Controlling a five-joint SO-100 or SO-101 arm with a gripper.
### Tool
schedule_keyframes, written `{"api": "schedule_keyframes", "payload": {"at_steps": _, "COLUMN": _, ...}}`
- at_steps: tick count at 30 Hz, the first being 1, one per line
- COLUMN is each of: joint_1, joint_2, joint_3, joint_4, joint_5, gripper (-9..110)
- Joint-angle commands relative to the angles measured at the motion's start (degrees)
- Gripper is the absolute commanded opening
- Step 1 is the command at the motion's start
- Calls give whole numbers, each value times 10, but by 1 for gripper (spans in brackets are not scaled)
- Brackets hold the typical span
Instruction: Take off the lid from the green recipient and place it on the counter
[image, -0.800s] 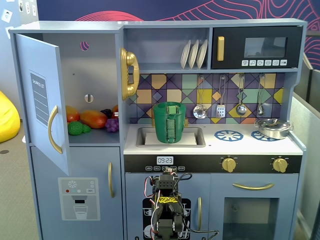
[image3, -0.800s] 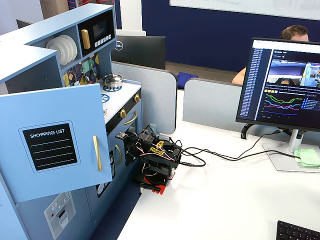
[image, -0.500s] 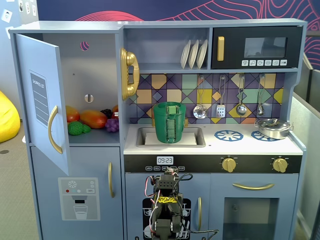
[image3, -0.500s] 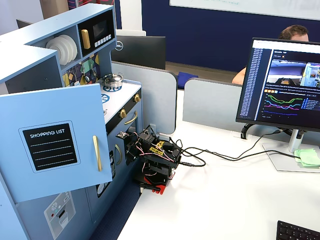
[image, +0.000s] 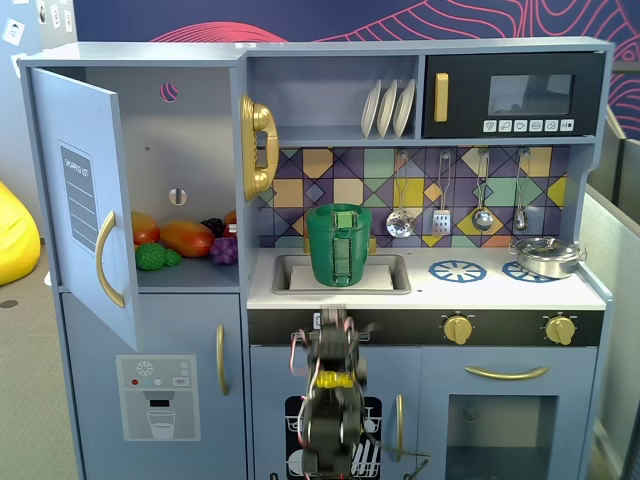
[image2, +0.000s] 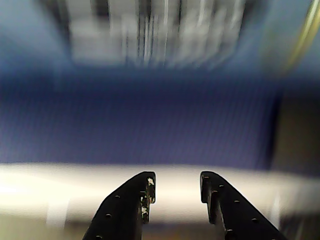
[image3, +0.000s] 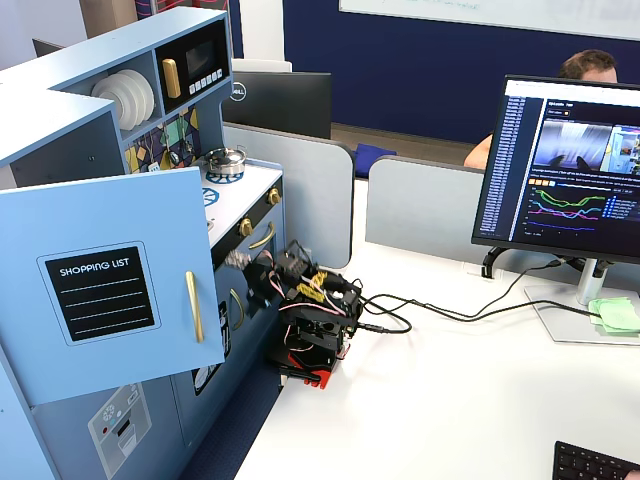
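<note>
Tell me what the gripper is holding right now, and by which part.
Nothing. In the wrist view the gripper is open, with only blurred background between its fingers. The lid sits untouched on the green recipient in the sink.

Toy kitchen surfaces I am seeing: painted board, glossy plastic, shiny metal.

I am looking at the green recipient, which is showing as smooth, slightly glossy dark green plastic with a ribbed lighter strip; the lid is appearing as the same plastic. The counter is reading as smooth matt white board. The pan is gleaming like polished metal, as are the hanging utensils. The gripper is showing matt black plastic fingers with small round holes. The door handle is shining glossy gold.
</note>
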Motion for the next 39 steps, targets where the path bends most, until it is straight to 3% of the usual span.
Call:
{"api": "schedule_keyframes", "payload": {"at_steps": 1, "joint_1": -4, "joint_2": -90, "joint_3": -221, "joint_4": -111, "joint_5": -23, "gripper": 1}}
{"api": "schedule_keyframes", "payload": {"at_steps": 7, "joint_1": 15, "joint_2": -201, "joint_3": -427, "joint_4": -235, "joint_5": 47, "gripper": 25}}
{"api": "schedule_keyframes", "payload": {"at_steps": 17, "joint_1": 35, "joint_2": -265, "joint_3": -476, "joint_4": -372, "joint_5": 55, "gripper": 38}}
{"api": "schedule_keyframes", "payload": {"at_steps": 39, "joint_1": 32, "joint_2": -430, "joint_3": -611, "joint_4": -419, "joint_5": 44, "gripper": 38}}
